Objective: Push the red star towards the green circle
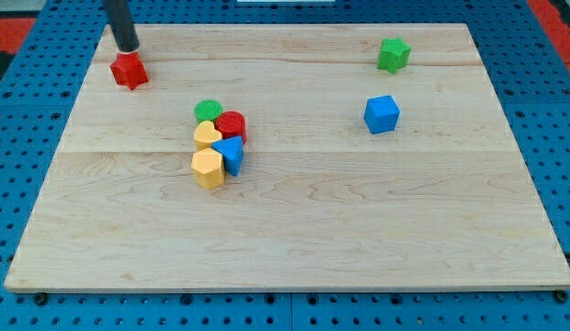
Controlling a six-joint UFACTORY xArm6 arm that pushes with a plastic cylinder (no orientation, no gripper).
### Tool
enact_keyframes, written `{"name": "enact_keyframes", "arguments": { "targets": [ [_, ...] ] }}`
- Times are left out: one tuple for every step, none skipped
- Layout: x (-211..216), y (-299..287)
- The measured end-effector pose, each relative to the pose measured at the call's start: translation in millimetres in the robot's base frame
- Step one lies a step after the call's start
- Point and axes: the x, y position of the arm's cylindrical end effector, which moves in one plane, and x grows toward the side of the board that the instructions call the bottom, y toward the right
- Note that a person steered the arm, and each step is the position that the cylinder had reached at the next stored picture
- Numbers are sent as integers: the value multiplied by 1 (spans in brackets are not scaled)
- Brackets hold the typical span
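Wooden board [359,230] on blue pegboard [18,184]. No fingers on this arm, so nothing grasped: only my tip [127,49], at the view's top left, just above the red star [129,70] and about touching it. Star sits well apart from the green circle [209,110], up-left of it. Circle heads a tight cluster: red block [232,124], yellow heart [207,135], blue triangle [232,154], yellow hexagon [208,168]. View's right: blue cube [381,114], green star [393,54] above it.
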Motion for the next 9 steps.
{"name": "enact_keyframes", "arguments": {
  "targets": [
    [29, 14],
    [55, 9],
    [66, 5],
    [75, 3],
    [78, 3],
    [83, 3],
    [86, 12],
    [85, 42],
    [83, 69]
  ]
}}
